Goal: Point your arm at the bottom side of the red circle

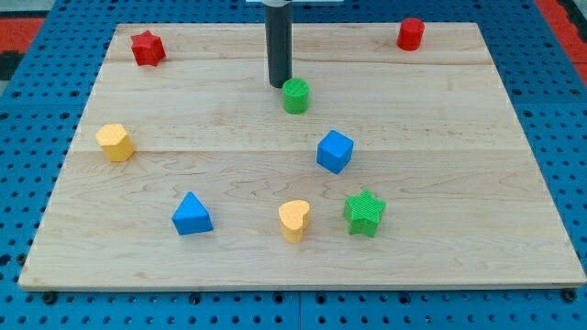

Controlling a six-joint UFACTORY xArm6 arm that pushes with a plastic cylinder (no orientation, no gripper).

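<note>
Near board's top edge: my tip beside green cylinder; red circle well apart; no pincer visible.

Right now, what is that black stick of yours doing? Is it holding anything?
My tip: no gripper, just a rod; it holds nothing, sitting just left of the green cylinder, far from the red circle.

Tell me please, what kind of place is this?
Probably a robotics lab bench: a wooden board lies on a blue perforated base, with small coloured blocks like the red circle, and my tip beside the green cylinder.
</note>
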